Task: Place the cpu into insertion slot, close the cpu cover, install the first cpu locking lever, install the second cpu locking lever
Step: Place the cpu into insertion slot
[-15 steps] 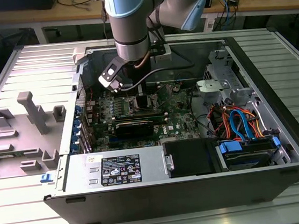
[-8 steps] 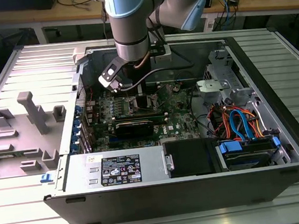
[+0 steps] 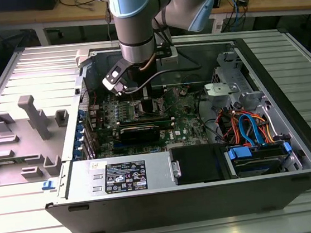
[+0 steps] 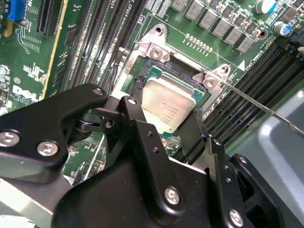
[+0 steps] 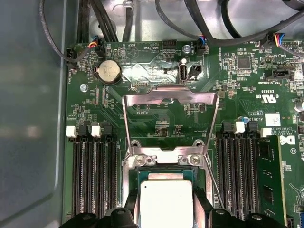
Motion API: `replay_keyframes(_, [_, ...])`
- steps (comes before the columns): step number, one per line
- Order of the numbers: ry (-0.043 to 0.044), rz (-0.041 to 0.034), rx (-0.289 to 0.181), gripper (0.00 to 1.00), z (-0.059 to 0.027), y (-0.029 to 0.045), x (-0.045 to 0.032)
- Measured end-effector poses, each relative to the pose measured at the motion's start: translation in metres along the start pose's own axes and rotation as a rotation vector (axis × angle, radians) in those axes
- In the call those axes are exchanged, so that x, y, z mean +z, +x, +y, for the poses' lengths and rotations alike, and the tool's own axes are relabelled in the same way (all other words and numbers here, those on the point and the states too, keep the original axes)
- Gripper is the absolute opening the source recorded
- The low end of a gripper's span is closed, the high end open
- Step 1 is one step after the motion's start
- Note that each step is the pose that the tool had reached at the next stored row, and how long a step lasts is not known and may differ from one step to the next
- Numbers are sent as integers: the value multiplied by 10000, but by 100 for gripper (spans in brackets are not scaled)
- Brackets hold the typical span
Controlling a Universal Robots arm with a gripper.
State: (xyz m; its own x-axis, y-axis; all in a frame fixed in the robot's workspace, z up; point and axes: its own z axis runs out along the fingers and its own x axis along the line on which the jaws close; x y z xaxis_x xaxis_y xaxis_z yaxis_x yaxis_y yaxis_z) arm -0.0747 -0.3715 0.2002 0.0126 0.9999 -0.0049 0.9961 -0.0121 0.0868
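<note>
The cpu (image 5: 165, 202) lies in the insertion slot (image 5: 129, 183), memory slots (image 5: 95, 175) flanking both sides.

Print noted, none transcribed: black rectangular label (image 3: 126, 176) with white text and small symbols, on the flat grey metal power-supply box (image 3: 82, 184) at the near side of the case, toward the exterior view's left. White silkscreen lettering and connector codes cover the green circuit board (image 5: 228, 102) in both wrist views. Small white square sticker (image 5: 275, 120) on that board, and faint marking on the flat silver-grey square cpu (image 4: 168, 102), both illegible.
</note>
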Motion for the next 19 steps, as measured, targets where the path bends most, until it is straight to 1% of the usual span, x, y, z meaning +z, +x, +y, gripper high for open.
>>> replay_keyframes(1, [0,-5,7,55,-2,0,0])
replay_keyframes(2, [-2,-34,5,55,-3,1,2])
replay_keyframes(3, [-3,-86,3,55,-4,1,3])
replay_keyframes(4, [-5,-158,-4,55,-4,1,3])
replay_keyframes(5, [-4,-175,-8,55,-3,1,4])
replay_keyframes(19, [-2,-180,-16,55,-6,8,31])
